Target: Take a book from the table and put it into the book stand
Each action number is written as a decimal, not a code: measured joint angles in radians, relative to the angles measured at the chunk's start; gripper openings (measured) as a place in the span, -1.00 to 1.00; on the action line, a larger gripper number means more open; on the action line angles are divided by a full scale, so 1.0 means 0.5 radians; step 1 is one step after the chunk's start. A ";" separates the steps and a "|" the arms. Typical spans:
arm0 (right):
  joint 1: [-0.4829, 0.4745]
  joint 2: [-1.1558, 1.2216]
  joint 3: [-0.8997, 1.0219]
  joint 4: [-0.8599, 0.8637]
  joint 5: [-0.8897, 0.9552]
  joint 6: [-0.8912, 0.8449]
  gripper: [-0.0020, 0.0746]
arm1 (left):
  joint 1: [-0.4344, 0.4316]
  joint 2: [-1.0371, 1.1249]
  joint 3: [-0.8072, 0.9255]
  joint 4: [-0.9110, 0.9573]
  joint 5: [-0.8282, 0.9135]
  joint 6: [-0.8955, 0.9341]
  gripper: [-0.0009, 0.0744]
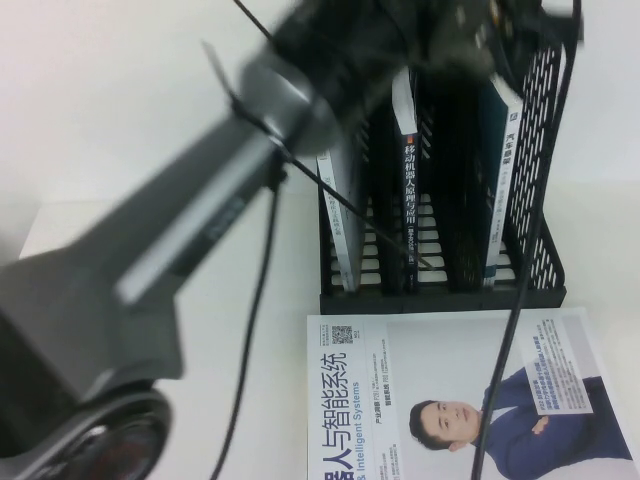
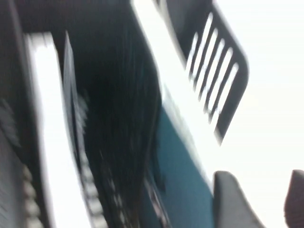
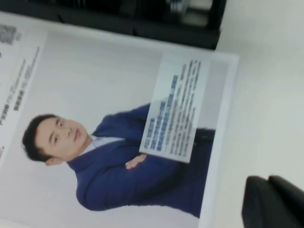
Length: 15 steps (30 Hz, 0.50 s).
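Note:
The book (image 1: 497, 185), with its white spine and teal cover, stands upright in the right slot of the black book stand (image 1: 545, 150). My left arm reaches over the stand. My left gripper (image 1: 480, 40) is blurred above the right slot. In the left wrist view my left gripper (image 2: 266, 204) is open and empty, and one finger (image 2: 232, 199) lies right beside the book's teal face (image 2: 180, 166). The stand's slotted wall (image 2: 223, 80) shows behind it. My right gripper (image 3: 273, 202) is shut and empty over the white table (image 3: 266, 95). It is out of the high view.
A book with a man in a blue suit (image 1: 450, 400) lies flat in front of the stand, also in the right wrist view (image 3: 118, 142). A black-spined book (image 1: 408, 170) fills the middle slot and a white book (image 1: 340, 210) the left. A cable (image 1: 515, 300) hangs across the stand.

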 joint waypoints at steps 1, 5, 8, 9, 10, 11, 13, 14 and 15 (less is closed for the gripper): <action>0.000 -0.030 0.000 -0.004 0.000 0.000 -0.95 | 0.004 -0.032 -0.024 0.031 0.016 0.026 -0.33; 0.000 -0.200 0.000 -0.063 0.004 0.000 -0.95 | 0.004 -0.224 -0.070 0.288 0.084 0.042 -0.82; 0.000 -0.333 0.000 -0.104 0.013 0.000 -0.95 | 0.004 -0.384 -0.070 0.562 0.177 0.019 -0.93; 0.000 -0.381 0.000 -0.114 0.016 0.000 -0.95 | -0.001 -0.440 -0.074 0.669 0.219 0.002 -0.95; 0.000 -0.417 0.000 -0.119 0.016 0.000 -0.95 | -0.001 -0.492 -0.074 0.756 0.256 -0.013 -0.96; 0.000 -0.460 0.000 -0.122 0.016 0.000 -0.95 | -0.005 -0.539 -0.081 0.862 0.301 -0.029 -0.96; 0.000 -0.547 0.001 -0.129 0.016 0.000 -0.95 | -0.030 -0.620 -0.089 1.052 0.375 -0.069 -0.97; 0.000 -0.590 0.009 -0.139 0.009 0.000 -0.95 | -0.050 -0.661 -0.089 1.155 0.413 -0.088 -0.97; 0.000 -0.635 0.030 -0.150 -0.005 0.000 -0.95 | -0.074 -0.699 -0.089 1.242 0.454 -0.102 -0.97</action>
